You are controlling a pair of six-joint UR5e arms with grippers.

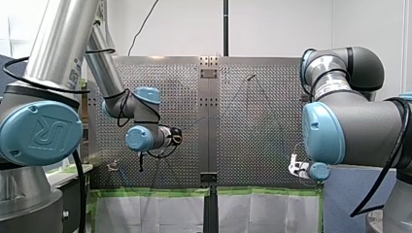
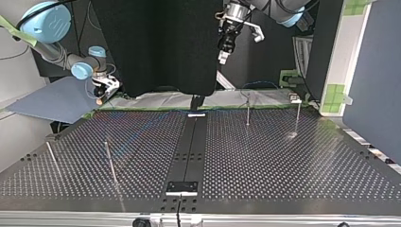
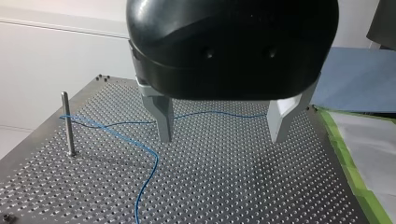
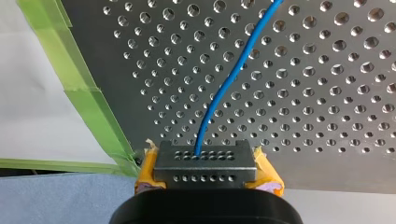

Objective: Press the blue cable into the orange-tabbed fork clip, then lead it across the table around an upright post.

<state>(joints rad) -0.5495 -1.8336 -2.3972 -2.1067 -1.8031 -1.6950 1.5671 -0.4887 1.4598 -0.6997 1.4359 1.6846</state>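
Blue cable (image 4: 219, 93) lying across perforated table (image 3: 243, 186), curving past upright post (image 3: 67, 123). Right hand (image 4: 205, 163) pinching cable near table's green-taped edge. Left hand (image 3: 222, 138) hovering above table, fingers (image 3: 163, 116) standing wide apart.

The desk (image 3: 233, 186) is perforated metal with a dull silvery sheen. The post (image 3: 67, 123) is smooth bare metal. The blue cable (image 4: 224, 84) looks smooth and plastic-coated. My left claw (image 3: 222, 139) has a glossy black shell and matt grey metal fingers (image 3: 163, 119). Along the desk's edge the green tape (image 4: 88, 102) looks matt and papery.
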